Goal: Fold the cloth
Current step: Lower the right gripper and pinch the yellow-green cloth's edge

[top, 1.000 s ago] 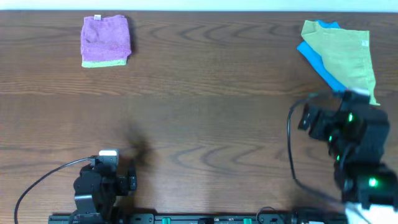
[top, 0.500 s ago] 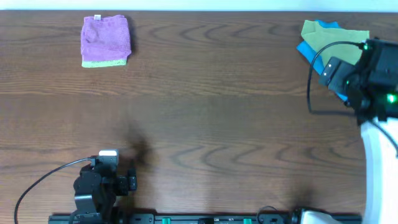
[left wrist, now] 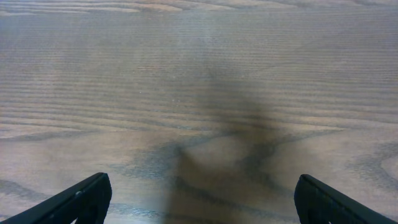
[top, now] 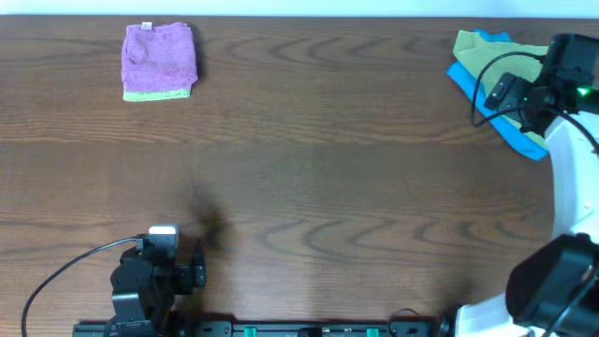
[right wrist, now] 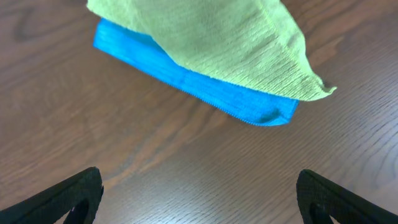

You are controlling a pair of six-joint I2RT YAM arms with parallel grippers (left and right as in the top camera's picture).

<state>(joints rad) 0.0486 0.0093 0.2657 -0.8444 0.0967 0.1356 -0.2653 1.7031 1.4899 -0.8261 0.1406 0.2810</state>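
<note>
Your right gripper (right wrist: 199, 190), jaws spread wide, hangs by the light yellow-green terry cloth (right wrist: 211, 37) at two o'clock; left gripper (left wrist: 202, 196) spread too.

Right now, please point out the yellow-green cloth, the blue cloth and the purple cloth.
yellow-green cloth (right wrist: 205, 31): right wrist view, middle of its terry surface.
blue cloth (right wrist: 249, 106): right wrist view, strip showing under the green edge.
purple cloth (top: 159, 56): overhead view, its centre.
</note>
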